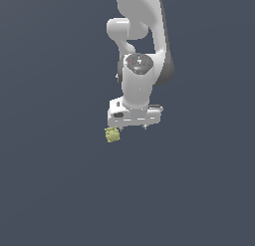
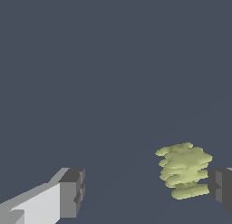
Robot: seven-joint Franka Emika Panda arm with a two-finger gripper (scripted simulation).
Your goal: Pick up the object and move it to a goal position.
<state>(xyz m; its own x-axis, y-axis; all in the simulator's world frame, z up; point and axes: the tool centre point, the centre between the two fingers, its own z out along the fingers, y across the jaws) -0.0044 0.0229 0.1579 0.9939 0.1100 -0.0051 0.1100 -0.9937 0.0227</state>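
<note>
The object (image 1: pixel 113 135) is a small lumpy yellow-green piece on the dark grey floor, just below the left end of the white hand in the exterior view. My gripper (image 1: pixel 133 126) hangs pointing down, slightly to the exterior view's right of the object. In the wrist view the object (image 2: pixel 185 171) lies between the two dark fingertips, right up against one finger (image 2: pixel 221 189) and far from the other (image 2: pixel 72 193). My gripper (image 2: pixel 147 190) is open wide and holds nothing. I cannot tell whether the near finger touches the object.
A plain dark grey floor (image 1: pixel 60 190) fills both views. The white arm (image 1: pixel 142 36) rises behind the hand toward the top of the exterior view. No goal marker shows.
</note>
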